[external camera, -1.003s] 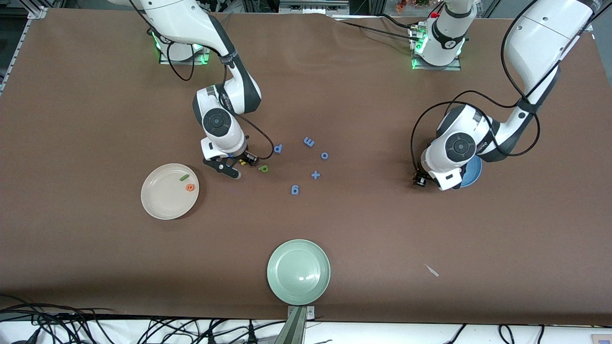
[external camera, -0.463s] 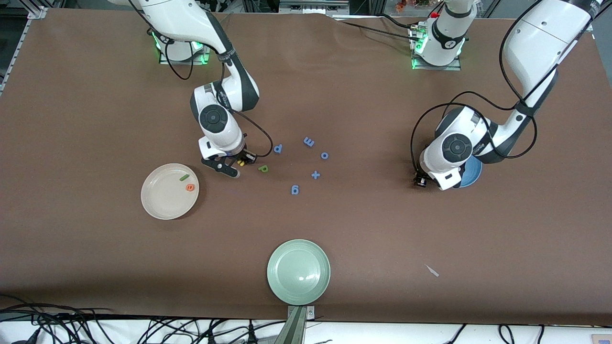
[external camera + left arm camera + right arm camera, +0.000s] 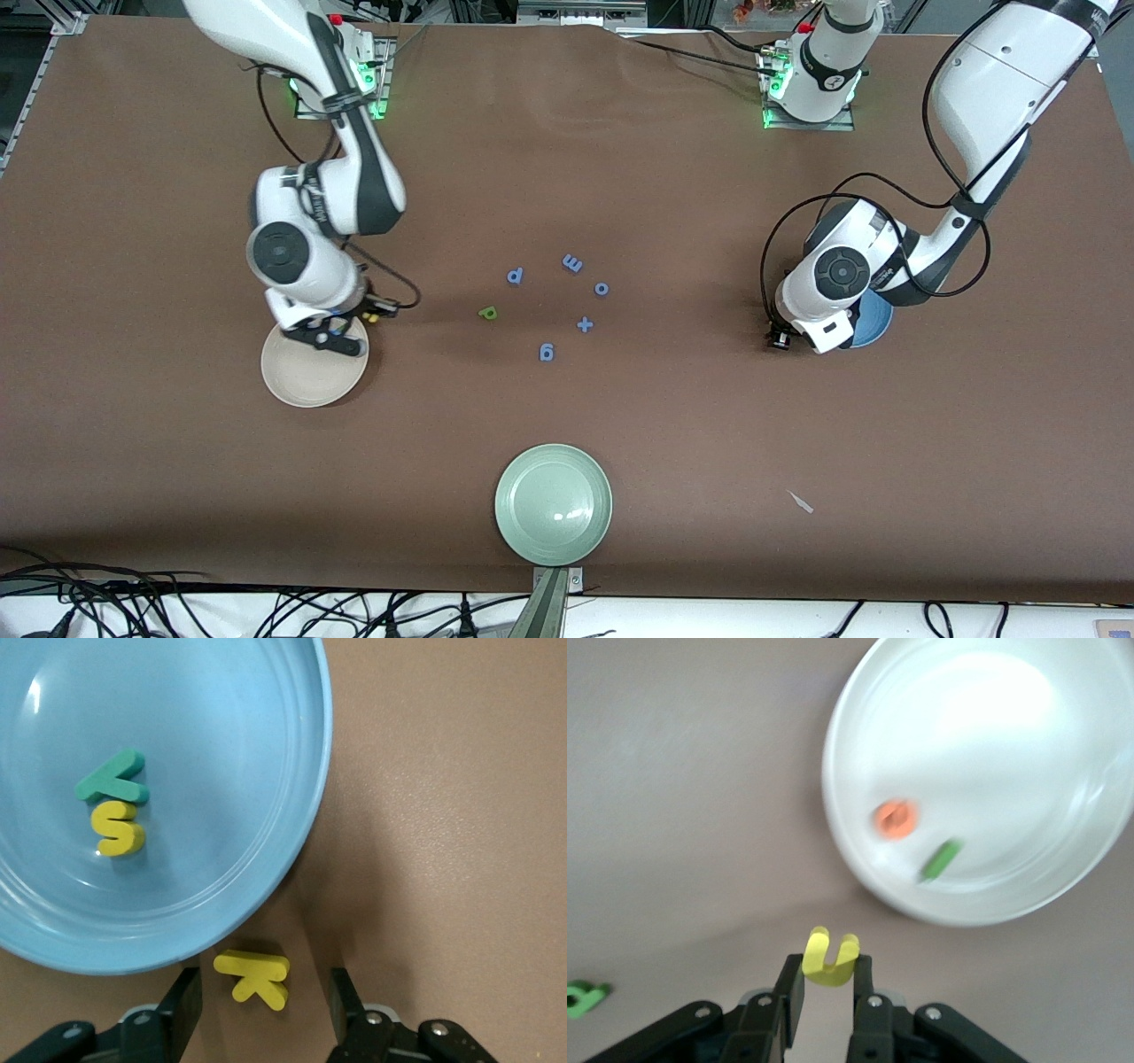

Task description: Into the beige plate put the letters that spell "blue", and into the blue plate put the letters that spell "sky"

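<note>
Your beige plate [image 3: 306, 377] sits toward the right arm's end of the table, holding the orange e [image 3: 896, 819] and the dark green l [image 3: 941, 859]. Your blue plate [image 3: 221, 753], at the left arm's end, holds the teal y [image 3: 111, 780] and yellow s [image 3: 118, 828]. The right gripper [image 3: 828, 992] hangs over the beige plate's edge, pinching the yellow u [image 3: 830, 958]. The left gripper [image 3: 264, 1010] stands wide astride the yellow k [image 3: 253, 974], which lies on the table just beside the blue plate. The light green b [image 3: 487, 312] lies near mid-table.
</note>
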Tool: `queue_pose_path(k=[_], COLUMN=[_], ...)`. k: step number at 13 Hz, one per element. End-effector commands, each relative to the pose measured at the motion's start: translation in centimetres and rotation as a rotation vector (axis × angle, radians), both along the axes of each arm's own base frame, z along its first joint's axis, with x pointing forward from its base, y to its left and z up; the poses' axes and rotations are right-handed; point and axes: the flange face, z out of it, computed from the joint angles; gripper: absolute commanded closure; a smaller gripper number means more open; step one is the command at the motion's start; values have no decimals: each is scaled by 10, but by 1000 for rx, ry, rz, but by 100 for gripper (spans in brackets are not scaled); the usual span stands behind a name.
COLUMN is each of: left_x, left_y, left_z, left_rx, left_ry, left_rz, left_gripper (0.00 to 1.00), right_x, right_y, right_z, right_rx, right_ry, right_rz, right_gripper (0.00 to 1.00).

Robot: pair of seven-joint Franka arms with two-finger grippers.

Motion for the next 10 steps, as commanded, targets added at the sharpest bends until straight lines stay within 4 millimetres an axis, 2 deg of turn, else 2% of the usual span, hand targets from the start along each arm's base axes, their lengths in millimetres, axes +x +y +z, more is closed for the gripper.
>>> queue_pose_path(k=[1,2,3,4,5,7,8,10], left_x=[-1,-1,-1,-1,-1,1,4,14], left_y=[-2,-2,-1,-2,-2,-2,-1,0], left_z=[-4,-4,-4,-4,-4,1,4,14], left_rx=[15,15,17,17,18,22,21,15], left_ry=[-12,-12,-13,-13,-10,-15,-22,-41], left_rz=[-4,-4,-4,-5,-5,-6,-8,6], left_gripper=[65,68,72,72,72,73,73,73], right_x=[12,14,15,15,14,14,15,9], right_y=[-52,-63,-66,-63,-58,-38,-22,38], right_z=[-12,-13,-12,-12,-11,-5,-1,-1], right_rx=[21,27,28,28,35,52,47,37], right_ry=[28,31,30,32,32,21,10,-14], right_rz=[63,72,69,60,48,11,-22,-101], right_gripper=[78,58,39,28,22,20,20,20])
